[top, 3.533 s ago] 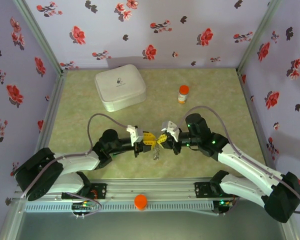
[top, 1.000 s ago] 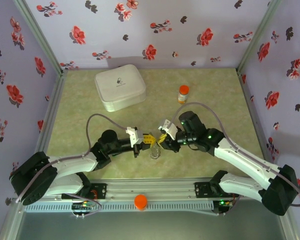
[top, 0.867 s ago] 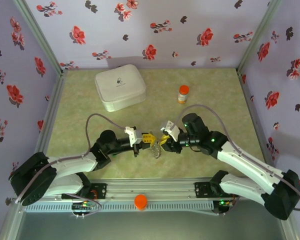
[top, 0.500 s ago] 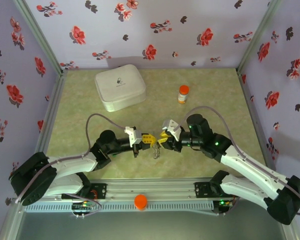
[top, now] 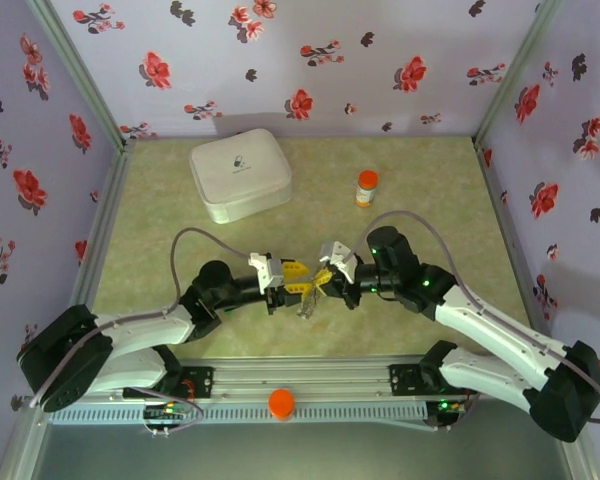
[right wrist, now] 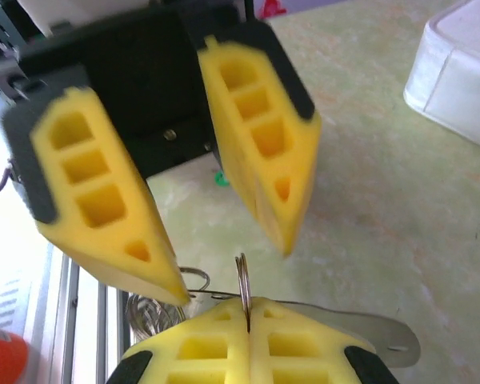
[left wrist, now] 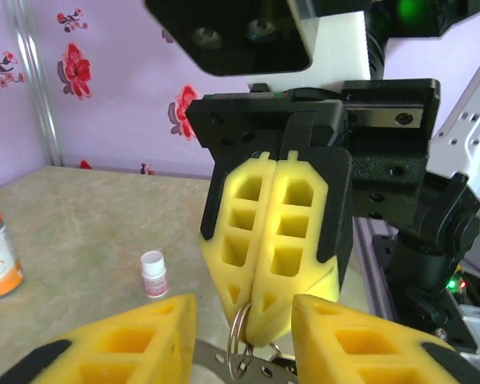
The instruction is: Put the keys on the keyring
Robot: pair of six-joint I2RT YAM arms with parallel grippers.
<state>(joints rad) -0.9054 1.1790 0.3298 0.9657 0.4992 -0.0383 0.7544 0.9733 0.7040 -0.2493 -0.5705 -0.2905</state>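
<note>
The keyring (right wrist: 242, 282) is a thin silver split ring standing on edge, pinched between the pads of my right gripper (right wrist: 248, 304), which is shut on it. In the left wrist view the same ring (left wrist: 239, 346) hangs from the closed yellow tips of the right gripper (left wrist: 258, 334). My left gripper (left wrist: 244, 320) is open, one finger on each side of those tips and touching nothing. A flat silver metal strip with holes (left wrist: 260, 370) and a wire coil (right wrist: 146, 314) dangle below the ring. I cannot pick out the keys' heads. From above, both grippers (top: 302, 281) (top: 319, 280) meet above the table's front centre.
A white case (top: 240, 174) sits at the back left. An orange-capped pill bottle (top: 366, 187) stands at the back centre. A tiny white vial (left wrist: 154, 274) stands on the mat beyond the grippers. A small green bit (right wrist: 222, 178) lies on the mat.
My left gripper has opened and let go. My right gripper has closed on the ring. The hanging metal bundle stays between the two grippers.
</note>
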